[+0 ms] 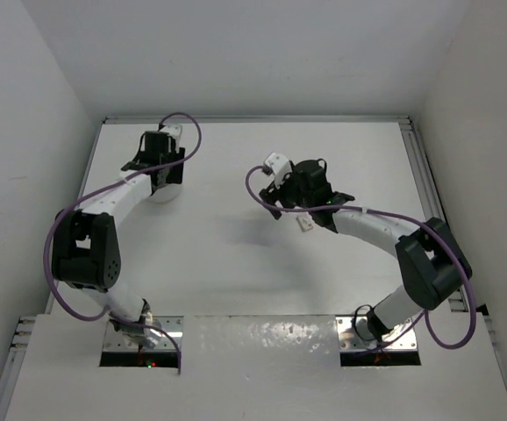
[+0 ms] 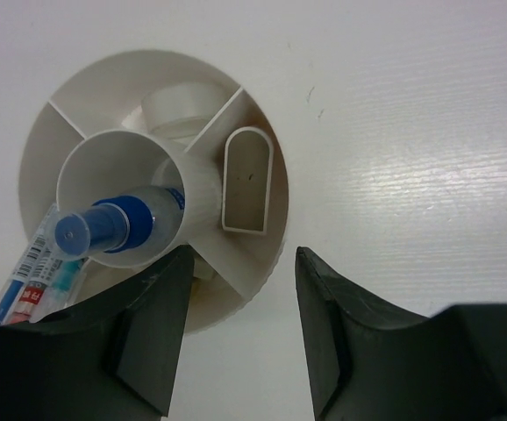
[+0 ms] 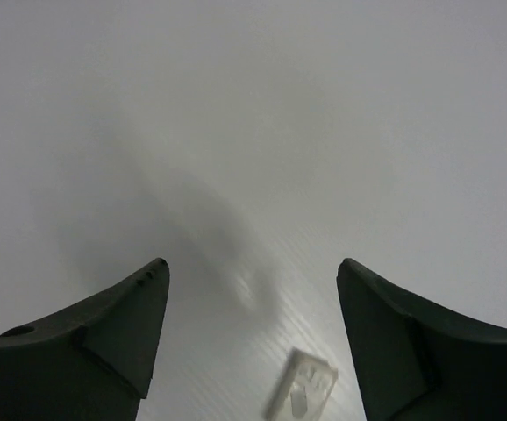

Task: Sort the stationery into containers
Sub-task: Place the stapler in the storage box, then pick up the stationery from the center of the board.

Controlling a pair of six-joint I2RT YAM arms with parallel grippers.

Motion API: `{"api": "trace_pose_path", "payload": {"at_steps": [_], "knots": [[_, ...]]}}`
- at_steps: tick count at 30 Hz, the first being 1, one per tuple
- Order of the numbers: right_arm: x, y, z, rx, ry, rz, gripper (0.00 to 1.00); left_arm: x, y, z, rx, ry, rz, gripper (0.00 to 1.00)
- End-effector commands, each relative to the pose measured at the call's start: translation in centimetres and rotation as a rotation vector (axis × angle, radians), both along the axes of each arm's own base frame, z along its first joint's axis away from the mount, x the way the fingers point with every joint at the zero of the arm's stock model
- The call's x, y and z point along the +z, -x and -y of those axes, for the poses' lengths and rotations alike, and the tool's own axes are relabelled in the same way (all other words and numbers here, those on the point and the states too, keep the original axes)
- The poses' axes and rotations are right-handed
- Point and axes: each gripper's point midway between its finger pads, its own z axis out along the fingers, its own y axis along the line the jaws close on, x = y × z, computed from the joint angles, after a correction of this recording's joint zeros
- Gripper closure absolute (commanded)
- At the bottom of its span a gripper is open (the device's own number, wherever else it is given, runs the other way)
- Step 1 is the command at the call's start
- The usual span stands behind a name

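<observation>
No text fully readable. Pens (image 2: pixel 32 276), just outside the left finger of the left gripper (image 2: pixel 242 263): one has a white barcode strip with tiny digits, the one beside it a red patch with white characters. Both too small and partly hidden. Tiny blue-capped bottle (image 2: pixel 113 228), ahead of the same finger: a scrap of blue print on its body, unreadable. Small clear block (image 3: pixel 302 395), between the fingers of the right gripper (image 3: pixel 253 267) toward the wrist: a raised mark, blurred.

Bright, even overhead lighting; soft shadows on worktop (image 1: pixel 236 254); glare in left wrist view; small white block (image 3: pixel 302 390) blurred.
</observation>
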Motion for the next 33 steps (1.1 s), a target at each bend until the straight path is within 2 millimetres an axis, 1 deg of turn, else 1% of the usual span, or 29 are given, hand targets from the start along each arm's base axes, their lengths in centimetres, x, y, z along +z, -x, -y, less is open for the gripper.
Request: {"api": "trace_pose_path", "payload": {"at_steps": [1,2,3,4,5,6,7,8,9,10,11,12,14,15,16,18,20,21,22,23,25,26,28,29,30,31,32,33], "knots": [[-0.4,-0.7,5.0,-0.266,0.032,-0.111,0.28,5.5,-1.5,1.3,-0.086,0.022,0.143,0.52],[-1.4,-0.4,6.2,-0.317,0.028,-0.167,0.46,6.4,-1.6,2.1,-0.128,0.045,0.169,0.53],[-3.2,0.7,7.7,-0.373,0.075,-0.237,0.50,6.4,-1.3,2.7,-0.168,0.053,0.172,0.53],[-4.0,0.9,8.9,-0.422,0.108,-0.254,0.49,6.6,-1.1,3.0,-0.189,0.054,0.179,0.53],[-4.9,1.4,9.8,-0.448,0.134,-0.279,0.32,7.4,-0.6,4.6,-0.271,0.106,0.198,0.53],[-5.5,1.8,10.3,-0.464,0.156,-0.298,0.25,7.2,-0.3,5.4,-0.316,0.120,0.205,0.52],[-6.3,2.1,11.0,-0.490,0.179,-0.309,0.21,7.8,0.3,6.5,-0.374,0.155,0.222,0.53],[-6.6,2.3,11.3,-0.500,0.185,-0.313,0.19,8.0,0.7,6.9,-0.394,0.169,0.230,0.53],[-6.8,2.0,11.3,-0.509,0.178,-0.307,0.18,7.6,0.9,7.6,-0.419,0.184,0.230,0.53],[-7.5,2.1,11.6,-0.521,0.184,-0.320,0.20,8.1,1.3,8.2,-0.444,0.201,0.241,0.53],[-7.7,2.0,11.9,-0.535,0.190,-0.326,0.24,8.2,1.4,8.3,-0.450,0.203,0.250,0.52],[-8.1,1.9,12.0,-0.543,0.190,-0.341,0.26,8.2,1.5,8.7,-0.457,0.208,0.251,0.53],[-9.1,1.8,12.1,-0.545,0.199,-0.374,0.29,8.6,1.6,8.7,-0.452,0.208,0.262,0.52],[-9.4,2.0,11.7,-0.527,0.195,-0.392,0.33,8.5,1.6,8.6,-0.446,0.208,0.262,0.53],[-10.0,2.3,11.7,-0.523,0.206,-0.408,0.35,8.6,1.6,8.5,-0.440,0.203,0.267,0.52],[-10.6,2.7,11.6,-0.513,0.204,-0.432,0.39,8.6,1.7,8.3,-0.436,0.197,0.268,0.52],[-10.7,2.7,11.4,-0.517,0.199,-0.456,0.42,8.8,1.7,8.1,-0.430,0.189,0.277,0.52],[-11.1,3.0,11.5,-0.515,0.212,-0.475,0.42,8.7,1.7,8.1,-0.430,0.190,0.278,0.52],[-10.9,2.7,11.4,-0.522,0.208,-0.470,0.43,8.9,1.7,8.1,-0.430,0.188,0.284,0.52],[-11.3,2.6,11.6,-0.531,0.214,-0.479,0.46,8.9,1.7,8.1,-0.429,0.189,0.286,0.52],[-11.3,2.5,11.5,-0.531,0.209,-0.502,0.54,9.0,1.7,8.1,-0.433,0.189,0.290,0.52],[-11.3,2.6,11.4,-0.523,0.208,-0.509,0.66,9.1,1.6,8.1,-0.433,0.189,0.295,0.52],[-11.3,3.1,11.1,-0.484,0.204,-0.516,0.82,9.3,1.6,8.2,-0.447,0.188,0.304,0.52],[-11.2,3.3,11.0,-0.465,0.204,-0.513,0.95,9.4,1.6,8.4,-0.470,0.177,0.311,0.52],[-10.8,3.4,11.1,-0.436,0.214,-0.491,1.00,9.7,1.8,8.7,-0.500,0.176,0.321,0.52],[-10.3,3.7,10.3,-0.380,0.190,-0.497,1.00,9.8,2.4,9.7,-0.576,0.200,0.325,0.52],[-9.6,3.9,9.7,-0.332,0.178,-0.490,1.00,10.1,2.7,10.1,-0.657,0.173,0.346,0.51],[-7.9,3.5,9.0,-0.239,0.179,-0.436,1.00,11.1,4.4,12.3,-0.831,0.224,0.376,0.48]]}}
